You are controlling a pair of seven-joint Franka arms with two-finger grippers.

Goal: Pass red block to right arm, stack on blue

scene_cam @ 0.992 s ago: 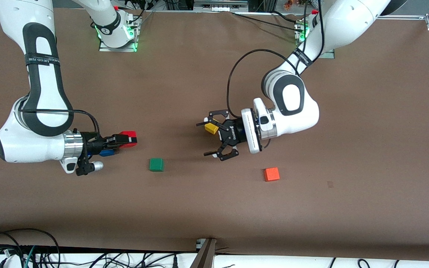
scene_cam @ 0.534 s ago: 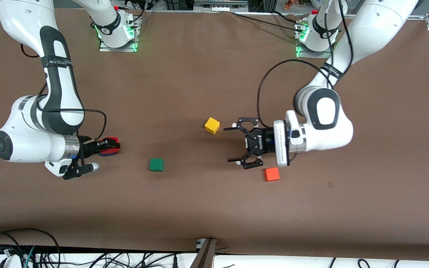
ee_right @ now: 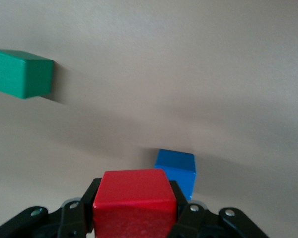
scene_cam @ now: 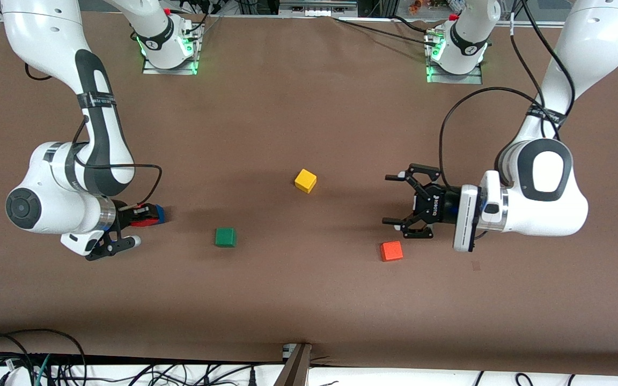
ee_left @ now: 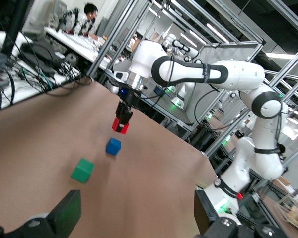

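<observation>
We see the right tool [scene_cam: 151,215] has carried the red block [scene_cam: 145,220] — pinched between its fingers — to just above the blue cube [ee_left: 113,146], while the left tool [scene_cam: 403,205], spread and empty, has withdrawn; handover done, stacking remains.

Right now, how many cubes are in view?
5: red block held in the right gripper above the blue cube; green cube, yellow cube mid-table; orange-red cube below the open left gripper.
</observation>
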